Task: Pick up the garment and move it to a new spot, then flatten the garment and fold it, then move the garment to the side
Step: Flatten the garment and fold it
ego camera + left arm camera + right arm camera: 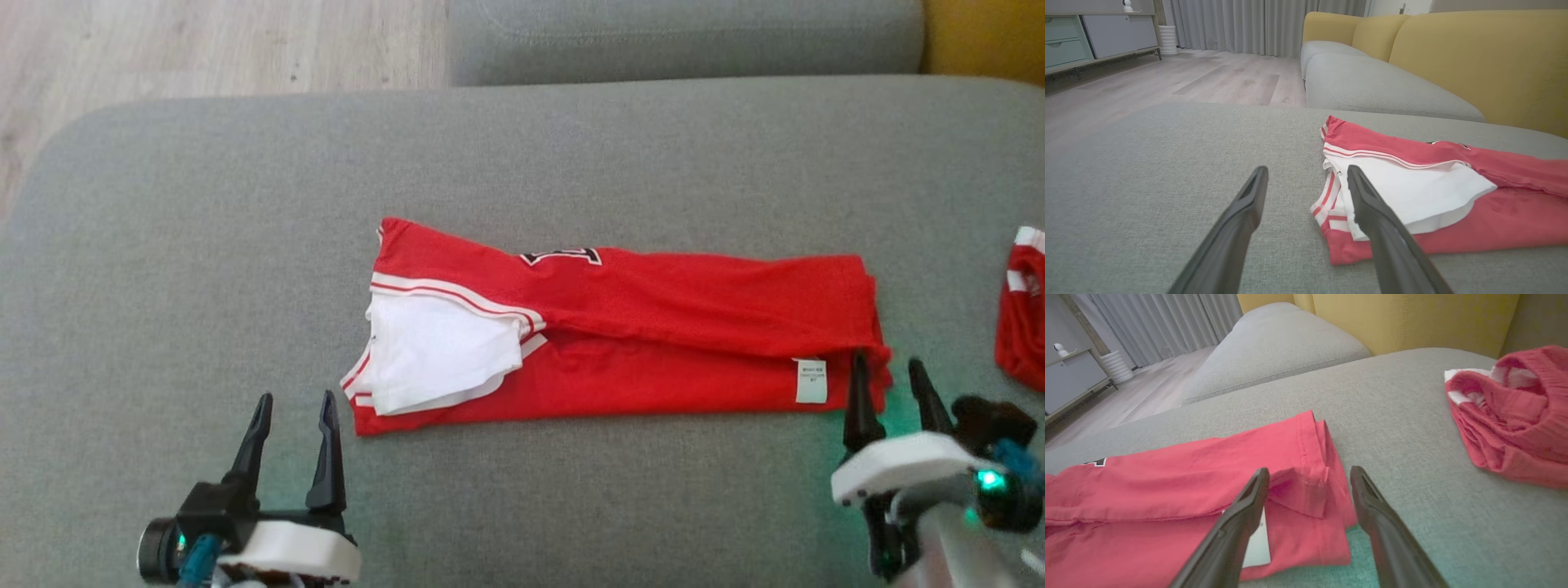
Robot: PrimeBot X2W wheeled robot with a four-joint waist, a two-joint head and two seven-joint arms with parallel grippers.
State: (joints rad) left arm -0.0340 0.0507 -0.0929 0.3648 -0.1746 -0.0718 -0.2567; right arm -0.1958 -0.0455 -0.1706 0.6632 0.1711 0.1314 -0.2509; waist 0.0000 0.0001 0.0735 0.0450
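Two garments (653, 343), one with its chest print (562, 256) half-hidden

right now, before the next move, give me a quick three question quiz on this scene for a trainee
1. True or false: the left hand stands open and empty near the red jersey, at its white-lined end.
2. The white label lies nearest to: A) the right hand, B) the left hand, C) the black lettering.
3. Fill the gap: a second red garment lies on the grey cushion to the jersey's ___, by the robot's own sides.
Key: 1 true; 2 A; 3 right.
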